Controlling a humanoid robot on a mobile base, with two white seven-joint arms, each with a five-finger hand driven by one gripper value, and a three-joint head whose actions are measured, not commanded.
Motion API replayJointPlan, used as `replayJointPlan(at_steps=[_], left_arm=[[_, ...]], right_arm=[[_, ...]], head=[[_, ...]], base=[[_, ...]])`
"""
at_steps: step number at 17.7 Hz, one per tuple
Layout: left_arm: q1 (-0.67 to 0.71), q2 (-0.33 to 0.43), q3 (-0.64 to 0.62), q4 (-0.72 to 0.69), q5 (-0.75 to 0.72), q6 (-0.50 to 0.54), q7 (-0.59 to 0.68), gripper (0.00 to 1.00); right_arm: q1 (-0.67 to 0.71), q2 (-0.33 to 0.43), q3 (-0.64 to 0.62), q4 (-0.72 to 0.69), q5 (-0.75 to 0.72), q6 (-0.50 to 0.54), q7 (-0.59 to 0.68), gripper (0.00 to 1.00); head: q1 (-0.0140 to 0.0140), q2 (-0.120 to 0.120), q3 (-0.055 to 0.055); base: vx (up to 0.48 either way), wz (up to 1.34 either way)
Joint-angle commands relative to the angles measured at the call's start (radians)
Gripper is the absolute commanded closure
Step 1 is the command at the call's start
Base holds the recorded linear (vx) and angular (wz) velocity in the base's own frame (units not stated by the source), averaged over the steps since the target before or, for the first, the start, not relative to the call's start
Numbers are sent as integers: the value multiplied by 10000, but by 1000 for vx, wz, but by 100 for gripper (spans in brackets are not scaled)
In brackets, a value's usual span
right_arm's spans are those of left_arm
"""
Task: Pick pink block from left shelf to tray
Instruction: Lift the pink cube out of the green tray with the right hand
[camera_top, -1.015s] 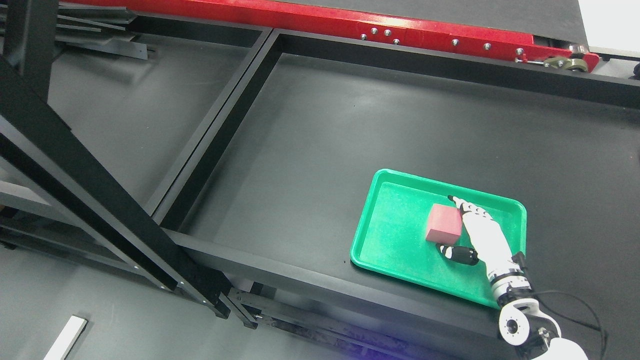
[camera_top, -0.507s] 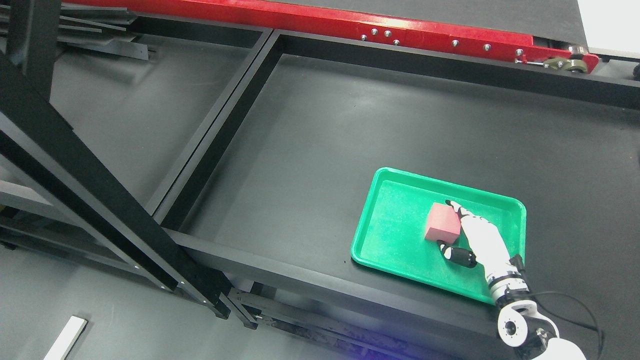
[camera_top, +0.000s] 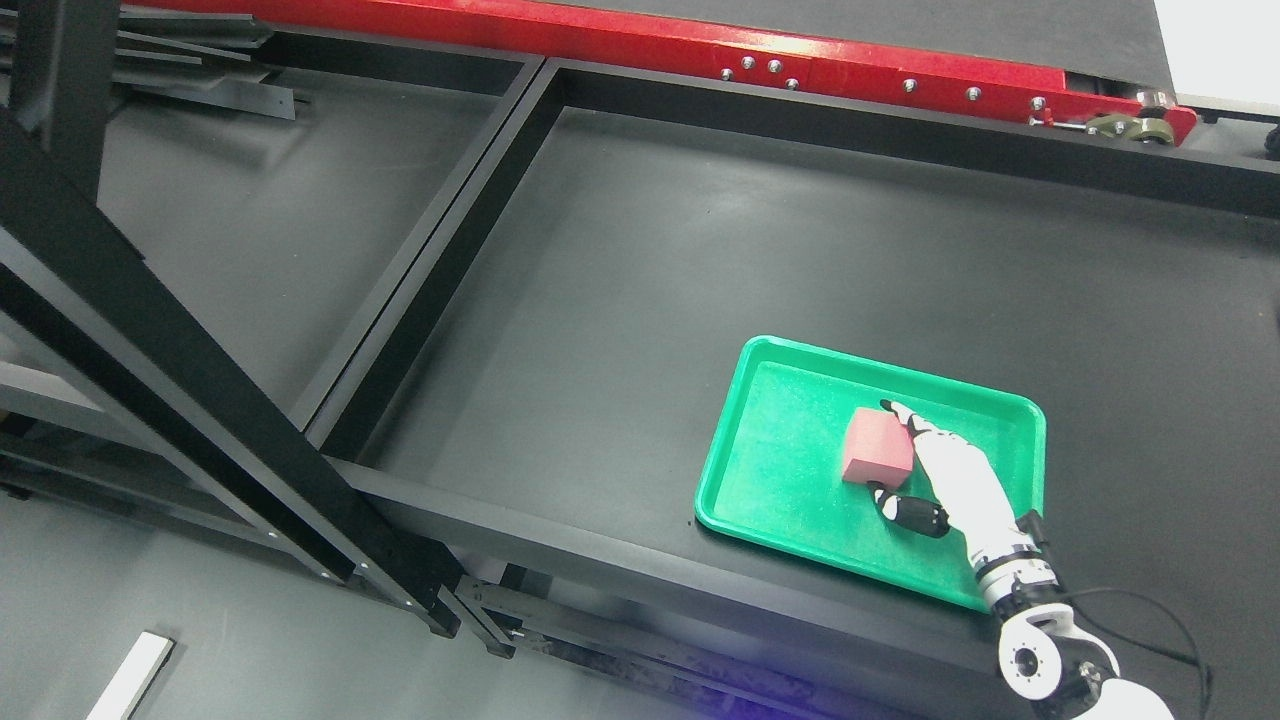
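Observation:
The pink block (camera_top: 872, 446) lies flat on the floor of the green tray (camera_top: 770, 470), right of the tray's middle. My right hand (camera_top: 893, 450) comes in from the lower right and lies against the block's right side. Its fingers (camera_top: 925, 440) stretch along that side and the black thumb (camera_top: 905, 510) sits at the block's near right corner. The fingers are spread, not curled around the block. The left arm is out of the picture.
The tray sits on a black shelf surface (camera_top: 650, 300) bounded by black frame bars (camera_top: 440, 250). A thick black diagonal beam (camera_top: 170, 370) crosses the left. A red beam (camera_top: 700, 50) runs along the back. A white strip (camera_top: 130, 675) lies on the floor at lower left.
The tray and the block have shifted slightly left. My right hand has moved a little to the left with them; the block stays in the tray.

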Motion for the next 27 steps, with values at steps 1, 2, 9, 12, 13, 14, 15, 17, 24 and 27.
replayJointPlan(at_steps=[1,2,9,12,13,14,15,17,24,27], left_arm=[[92,175,0,0,-15,0,8,0],[92,175,0,0,-15,0,8,0],[92,175,0,0,-15,0,8,0],[92,175,0,0,-15,0,8,0],[92,175,0,0,-15,0,8,0],[92,175,0,0,-15,0,8,0],[92,175,0,0,-15,0,8,0],[92,175,0,0,-15,0,8,0],[92,175,0,0,-15,0,8,0],[92,175,0,0,-15,0,8,0]], right_arm=[[281,57,-648,-495,-137,-566,-1702,98],[312,57,-710,-602,-137,-613,-1750,98],[742,394,-1522,-1217,-152,-1517,-2670,97],[1094,792,-1937,-1431,-152,-2116,-3007,97],[1216,915,-2014,-1523,-167,-2299,-3084,97],[1309,1007,-2075,-1585,-168,-2362,-3145,97],[1355,1039,-2152,-1631,-168,-2378,-3222,97],[1463,1054,-2168,-1631,-213,-2378,-3253,97],[1662,1070,-2152,-1754,-382,-2378,-3253,97],[1693,1070,-2152,-1800,-367,-2378,-3284,97]], head=[[0,0,0],[0,0,0],[0,0,0],[0,0,0],[0,0,0],[0,0,0],[0,0,0],[0,0,0],[0,0,0],[0,0,0]], base=[[0,0],[0,0],[0,0],[0,0],[0,0],[0,0],[0,0],[0,0],[-18,48],[-70,210]])
